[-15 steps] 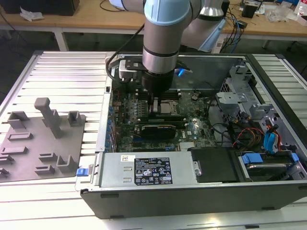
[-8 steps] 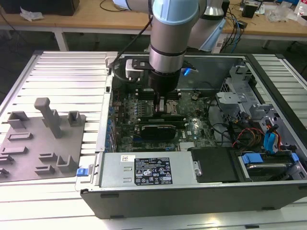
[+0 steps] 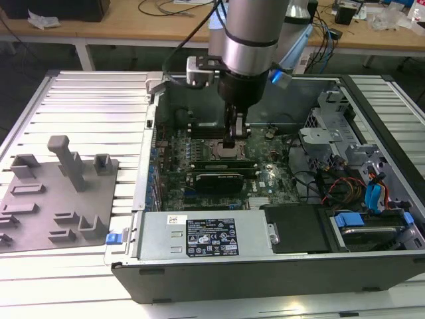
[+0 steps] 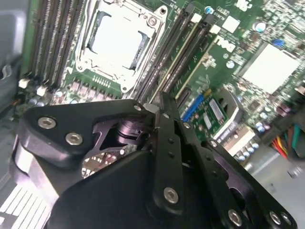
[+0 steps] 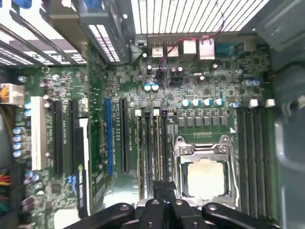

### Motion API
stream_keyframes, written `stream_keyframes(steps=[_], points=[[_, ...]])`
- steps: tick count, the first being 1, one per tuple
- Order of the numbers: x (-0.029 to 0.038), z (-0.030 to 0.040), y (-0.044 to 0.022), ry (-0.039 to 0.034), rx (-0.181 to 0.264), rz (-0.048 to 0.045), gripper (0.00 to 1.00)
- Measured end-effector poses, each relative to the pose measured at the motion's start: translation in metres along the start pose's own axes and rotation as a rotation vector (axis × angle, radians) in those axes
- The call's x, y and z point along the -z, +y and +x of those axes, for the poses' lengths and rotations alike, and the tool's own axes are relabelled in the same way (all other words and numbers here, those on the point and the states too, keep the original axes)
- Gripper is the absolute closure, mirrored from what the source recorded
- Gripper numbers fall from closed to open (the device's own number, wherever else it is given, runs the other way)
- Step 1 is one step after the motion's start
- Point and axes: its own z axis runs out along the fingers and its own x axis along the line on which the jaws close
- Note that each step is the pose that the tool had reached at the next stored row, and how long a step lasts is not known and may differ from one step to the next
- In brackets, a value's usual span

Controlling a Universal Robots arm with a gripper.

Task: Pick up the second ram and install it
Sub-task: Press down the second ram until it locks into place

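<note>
The ram (image 3: 222,161) lies lengthwise across the motherboard (image 3: 265,174), just beside the CPU socket (image 5: 205,167), seated among the memory slots (image 5: 151,148). The hand (image 3: 235,136) reaches straight down from the vertical arm (image 3: 251,33), fingers pinched nearly together over the ram's top edge; they do not grip it.

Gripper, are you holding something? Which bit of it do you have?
No, nothing. The gripper is down at the slots beside the CPU socket, and it is shut with nothing in it.
</note>
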Motion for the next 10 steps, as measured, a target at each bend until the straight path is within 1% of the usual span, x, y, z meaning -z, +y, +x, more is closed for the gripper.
stream_keyframes(steps=[1, 2, 3, 10], points=[[0.0097, 0.0000, 0.0004, 0.0000, 0.000, 0.0000, 0.89], [0.0165, 0.0000, 0.0007, 0.0001, 0.000, 0.0000, 0.89], [0.0204, 0.0000, 0.0009, 0.0000, 0.000, 0.0000, 0.89], [0.0209, 0.0000, 0.0009, 0.0000, 0.000, 0.0000, 0.89]])
